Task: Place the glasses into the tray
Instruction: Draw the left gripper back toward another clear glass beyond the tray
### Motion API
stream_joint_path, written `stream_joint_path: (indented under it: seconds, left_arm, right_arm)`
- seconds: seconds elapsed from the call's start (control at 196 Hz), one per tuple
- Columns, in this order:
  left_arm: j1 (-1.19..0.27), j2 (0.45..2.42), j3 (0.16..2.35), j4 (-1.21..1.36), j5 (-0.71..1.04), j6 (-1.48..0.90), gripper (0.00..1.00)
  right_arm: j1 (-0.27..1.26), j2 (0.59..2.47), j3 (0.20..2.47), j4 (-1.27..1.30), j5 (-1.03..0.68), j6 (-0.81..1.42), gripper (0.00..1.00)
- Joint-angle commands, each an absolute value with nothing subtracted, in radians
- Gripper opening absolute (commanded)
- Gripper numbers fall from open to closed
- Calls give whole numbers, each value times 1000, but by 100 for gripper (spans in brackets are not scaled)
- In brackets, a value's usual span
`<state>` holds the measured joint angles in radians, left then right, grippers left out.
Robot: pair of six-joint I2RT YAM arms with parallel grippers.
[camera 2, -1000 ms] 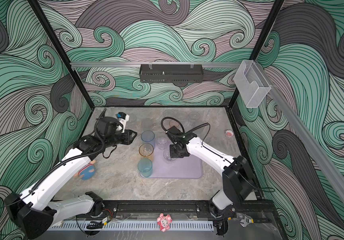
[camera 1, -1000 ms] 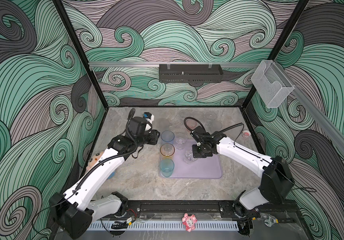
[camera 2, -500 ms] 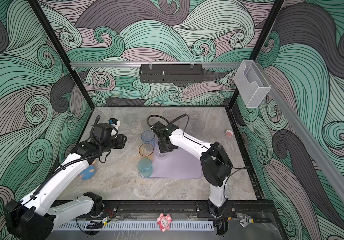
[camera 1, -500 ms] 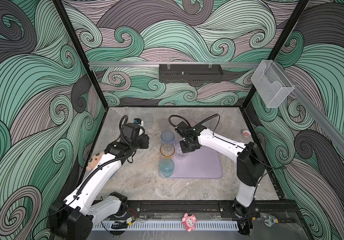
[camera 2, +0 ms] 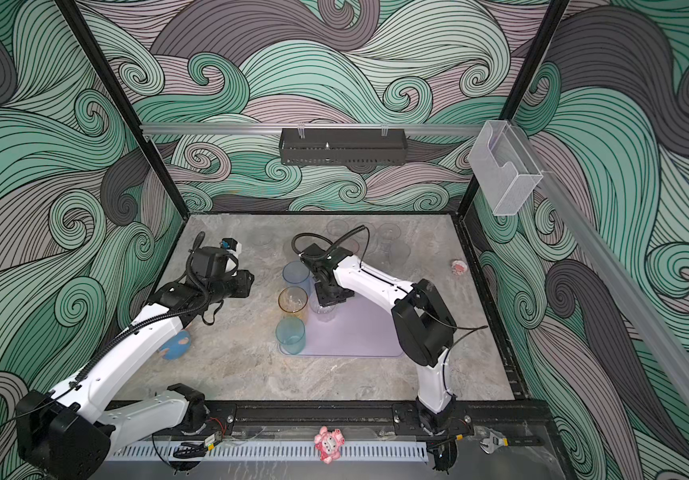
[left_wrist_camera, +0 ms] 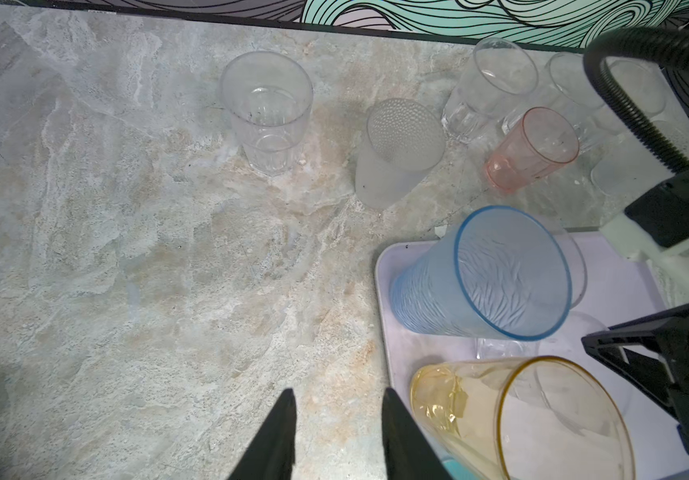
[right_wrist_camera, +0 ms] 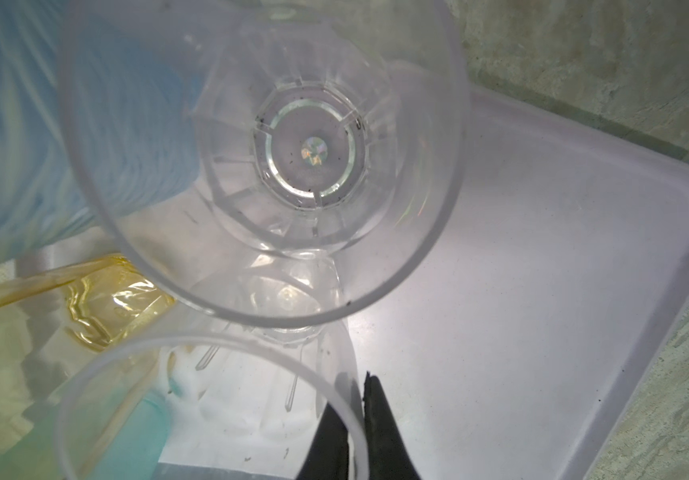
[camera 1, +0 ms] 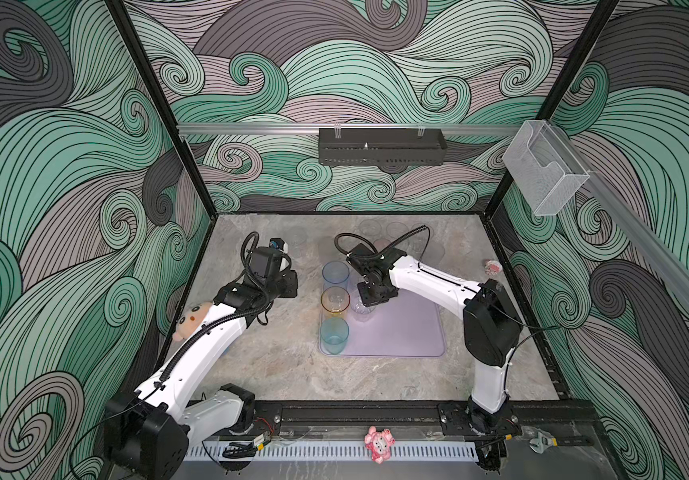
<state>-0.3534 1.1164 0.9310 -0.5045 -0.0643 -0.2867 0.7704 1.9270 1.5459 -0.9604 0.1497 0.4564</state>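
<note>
Pinch grip on the right side: the right gripper (right_wrist_camera: 354,395) is all but closed. One black finger sits inside and one outside the thin wall of a clear glass (right_wrist_camera: 218,411), clamped on its rim. That clear glass stands upright on the lilac tray (camera 1: 401,332), in its far-left part, just right of the amber glass (camera 1: 335,300). Just beyond it, toward the far edge, a second clear glass (right_wrist_camera: 309,158) is upright on the tray too, beside the blue glass (camera 1: 335,272). Whether the two clear ones touch, I cannot tell.

Along the tray's left edge runs a line of three tall glasses, all upright. Blue is farthest, amber is in the middle, and the teal glass (camera 1: 334,336) is nearest.

Now the left gripper (left_wrist_camera: 338,395): it is partly open, its fingers apart with only stone showing between them, and it grasps nothing. It hangs over the desk (camera 1: 288,374) to the left of the tray, apart from the blue and amber glasses.

On the far side of the desk, more glasses stand off the tray. A ribbed clear glass (left_wrist_camera: 268,112) stands alone toward the left, with a frosted glass (left_wrist_camera: 401,145) to its right. Further right is the pink glass (left_wrist_camera: 533,145), with more clear ones behind it near the far wall, partly hidden by the right arm's cable.
</note>
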Motion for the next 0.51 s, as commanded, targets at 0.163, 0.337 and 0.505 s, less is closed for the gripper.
stream_joint_path:
  seconds: [0.163,0.337,0.505]
  left_arm:
    - [-327,1133,943,-515,-117,-303,38]
    - [-300,1165,1020,-563,-92,-346,39]
    - [-198,1256,1094,-557,20,-453,38]
  right_arm:
    - [767,1888,1554,-976,129,464,24]
    - [732,1796,1550,-981,99,454,35]
    - [683,1700,1515,-972,83,436,44]
